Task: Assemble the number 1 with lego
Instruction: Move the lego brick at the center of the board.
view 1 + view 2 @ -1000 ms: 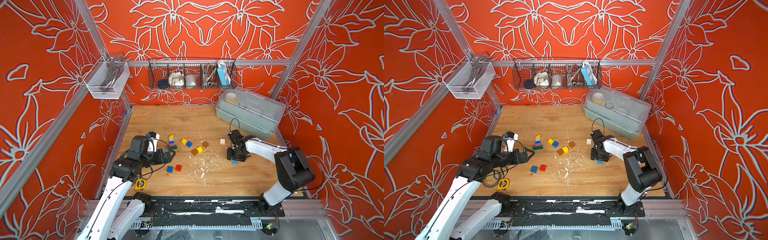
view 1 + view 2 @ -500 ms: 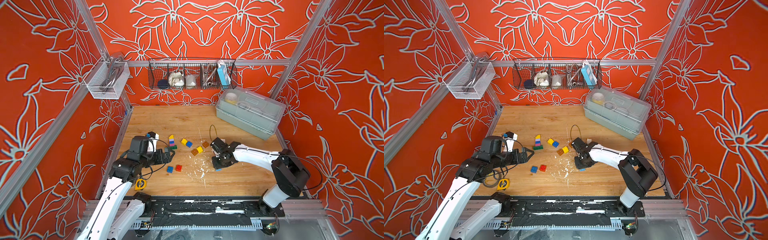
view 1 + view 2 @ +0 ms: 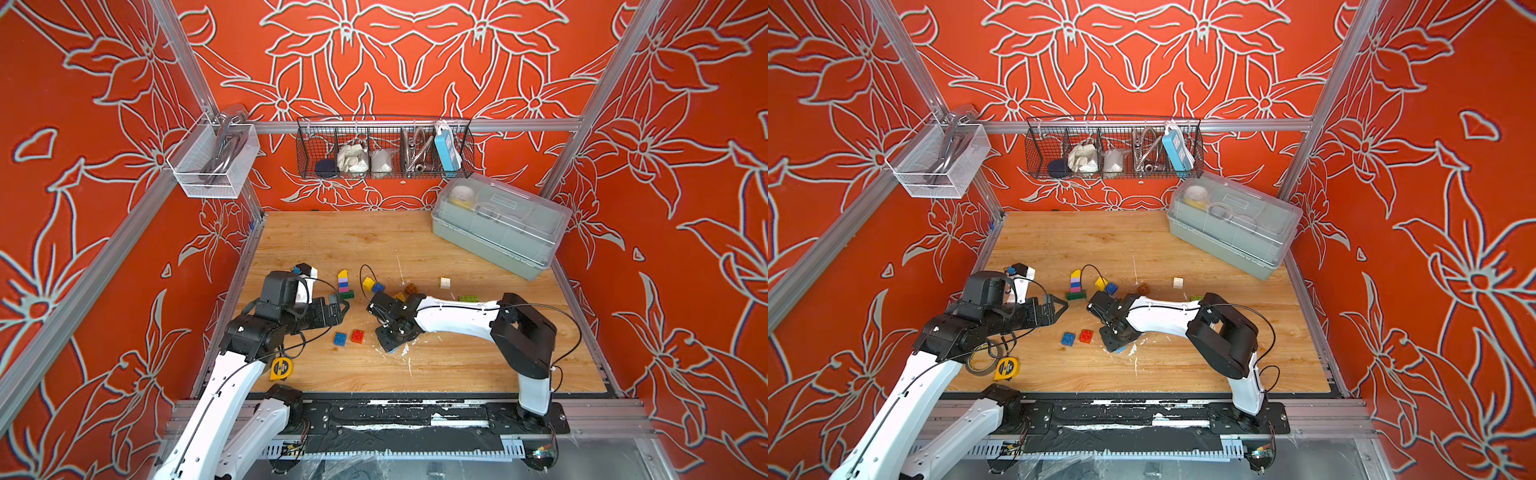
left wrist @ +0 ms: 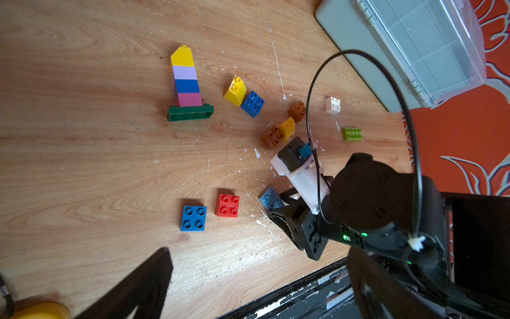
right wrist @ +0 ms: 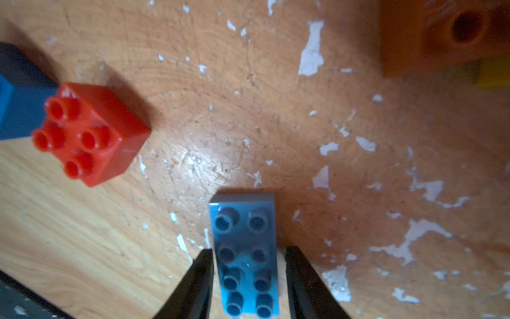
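A light blue flat lego brick lies studs up on the wood between the fingers of my right gripper, which is open with a gap on each side of the brick. A red brick and a blue brick sit just left of it. Farther back stands a tower of yellow, lilac, blue and pink bricks on a dark green plate. My left gripper hovers open and empty near the tower. Loose yellow, blue, brown, white and lime bricks lie behind the right arm.
A lidded plastic box fills the back right corner. A yellow tape measure lies at the front left under the left arm. White flecks litter the wood. A wire basket hangs on the back wall.
The right arm swept left across the table with the light blue brick, stopping beside the red brick, and its jaws have come apart off the brick. The left arm has not moved.
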`<state>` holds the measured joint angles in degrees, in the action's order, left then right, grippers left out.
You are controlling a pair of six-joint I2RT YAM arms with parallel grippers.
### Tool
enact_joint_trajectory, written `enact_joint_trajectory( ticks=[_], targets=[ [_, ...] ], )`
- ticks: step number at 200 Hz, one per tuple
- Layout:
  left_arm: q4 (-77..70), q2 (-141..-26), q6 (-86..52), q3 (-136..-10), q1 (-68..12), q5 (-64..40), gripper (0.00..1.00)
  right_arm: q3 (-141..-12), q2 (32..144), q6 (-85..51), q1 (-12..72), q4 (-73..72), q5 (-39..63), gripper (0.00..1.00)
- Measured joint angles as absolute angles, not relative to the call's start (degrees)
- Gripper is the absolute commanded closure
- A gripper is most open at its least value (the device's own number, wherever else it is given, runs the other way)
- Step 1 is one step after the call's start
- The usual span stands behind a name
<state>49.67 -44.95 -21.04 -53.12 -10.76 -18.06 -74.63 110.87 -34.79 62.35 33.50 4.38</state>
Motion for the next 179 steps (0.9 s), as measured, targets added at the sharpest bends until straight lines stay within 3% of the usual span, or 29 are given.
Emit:
enact_joint_trajectory(
  ticks=[34, 179],
  targets=[
    [49.67, -44.97, -21.02, -53.12, -10.76, -18.06, 0.01, -74.61, 110.74, -35.79, 63.68, 33.47, 2.57, 0.28],
    [50.06, -45.39, -21.04, -53.12, -10.76, -17.58, 0.01, -68.23, 105.62, -42.98, 62.48, 41.15, -7.03, 0.26]
  ],
)
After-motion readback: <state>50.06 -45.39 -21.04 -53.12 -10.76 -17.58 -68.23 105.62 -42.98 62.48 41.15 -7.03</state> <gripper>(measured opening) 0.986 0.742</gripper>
